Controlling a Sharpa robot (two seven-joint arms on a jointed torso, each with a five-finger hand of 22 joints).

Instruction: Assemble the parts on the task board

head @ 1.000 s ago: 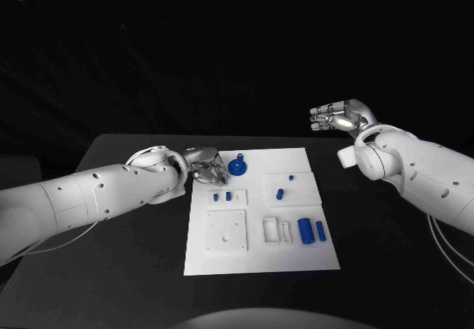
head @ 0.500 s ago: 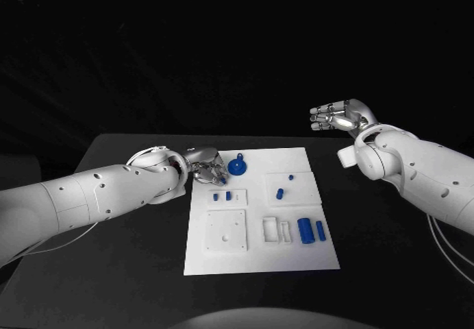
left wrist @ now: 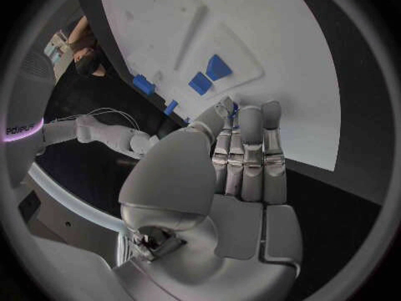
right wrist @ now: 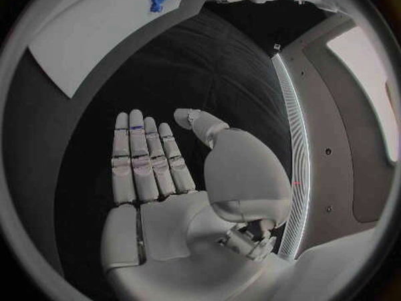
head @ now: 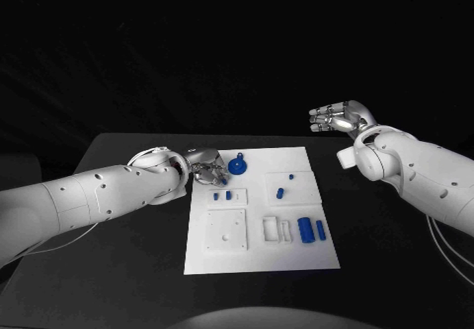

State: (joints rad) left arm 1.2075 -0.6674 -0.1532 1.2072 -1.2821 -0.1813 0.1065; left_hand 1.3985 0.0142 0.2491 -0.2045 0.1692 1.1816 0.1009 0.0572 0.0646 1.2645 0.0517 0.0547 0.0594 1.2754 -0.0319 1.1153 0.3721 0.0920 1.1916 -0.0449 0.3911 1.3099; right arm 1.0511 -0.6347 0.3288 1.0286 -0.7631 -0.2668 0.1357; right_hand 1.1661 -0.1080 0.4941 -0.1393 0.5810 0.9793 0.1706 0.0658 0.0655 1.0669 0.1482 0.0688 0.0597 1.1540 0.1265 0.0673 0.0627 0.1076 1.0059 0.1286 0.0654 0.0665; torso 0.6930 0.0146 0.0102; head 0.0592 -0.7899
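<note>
Left hand (head: 205, 166) hides the task board's (head: 259, 257) corner.

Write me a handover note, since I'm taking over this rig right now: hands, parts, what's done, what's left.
Left hand: at the task board's far left corner beside the round blue part; whether it holds anything I cannot tell.
Right hand: raised clear of the board, fingers apart, holding nothing.
Parts: two small blue pieces and two more mid-board, two blue cylinders near the right edge.
Done: two small blue pieces are in the small white plate's slots.
Left: apparently the rest of the assembly.
</note>
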